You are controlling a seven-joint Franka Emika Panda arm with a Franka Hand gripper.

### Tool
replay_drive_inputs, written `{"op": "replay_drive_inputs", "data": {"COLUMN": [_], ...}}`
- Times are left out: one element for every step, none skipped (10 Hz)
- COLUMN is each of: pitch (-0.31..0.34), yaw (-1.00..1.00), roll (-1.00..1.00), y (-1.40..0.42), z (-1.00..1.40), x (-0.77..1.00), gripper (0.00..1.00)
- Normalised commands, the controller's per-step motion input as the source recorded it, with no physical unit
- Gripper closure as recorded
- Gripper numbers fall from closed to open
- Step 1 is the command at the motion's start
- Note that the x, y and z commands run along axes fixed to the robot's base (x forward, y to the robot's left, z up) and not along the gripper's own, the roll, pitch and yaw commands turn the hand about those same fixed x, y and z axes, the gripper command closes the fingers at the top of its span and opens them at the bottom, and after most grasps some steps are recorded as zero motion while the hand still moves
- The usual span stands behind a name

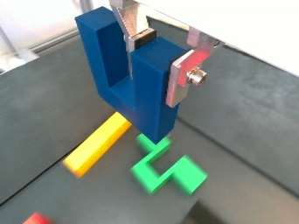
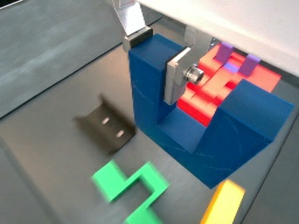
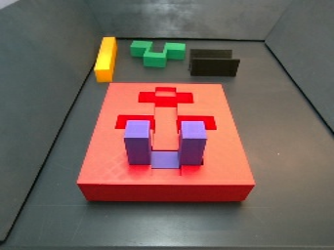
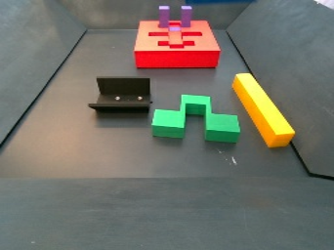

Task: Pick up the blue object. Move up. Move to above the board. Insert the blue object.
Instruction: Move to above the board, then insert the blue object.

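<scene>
Gripper (image 1: 149,54) squeezes one prong of the dark blue U-shaped block (image 1: 138,87), up above the green zigzag block (image 1: 166,168).

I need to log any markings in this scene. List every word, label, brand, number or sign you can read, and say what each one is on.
None: no readable text shows in any view.
The blue object, held in the hand above the floor in both wrist views: plain faces.
The board, purple block, yellow bar, green piece and fixture: no lettering or signs.
</scene>
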Motion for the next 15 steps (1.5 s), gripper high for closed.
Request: {"op": "replay_drive_inputs", "data": {"pitch": [0.012,0.011,0.014,0.023,0.034,0.06,0.085,0.123,0.145,0.149,0.0,0.0,-0.041,0.0,-0.007], "yaw": [0.03,0.02,0.02,0.01,0.01,0.01,0.01,0.01,0.0,0.0,0.0,-0.01,-0.14,-0.17,-0.19], "roll": [-0.01,0.0,-0.01,-0.01,-0.02,0.01,0.0,0.02,0.02,0.04,0.0,-0.06,-0.44,-0.48,-0.5], "y": [-1.4,-1.4,-1.4,-1.4,-1.4,-1.4,-1.4,-0.77,-0.42,-0.18,-0.05,-0.01,0.16,0.17,0.14], "z": [0.13,0.13,0.14,0.15,0.15,0.16,0.17,0.09,0.06,0.04,-0.03,-0.37,-0.21,-0.11,-0.08], "x": [-0.02,-0.02,-0.02,-0.01,-0.01,0.01,0.04,0.08,0.1,0.09,0.0,0.1,0.56,0.71,0.72], "gripper": [1.0,1.0,1.0,1.0,1.0,1.0,1.0,1.0,1.0,1.0,1.0,1.0,1.0,1.0,1.0]}}
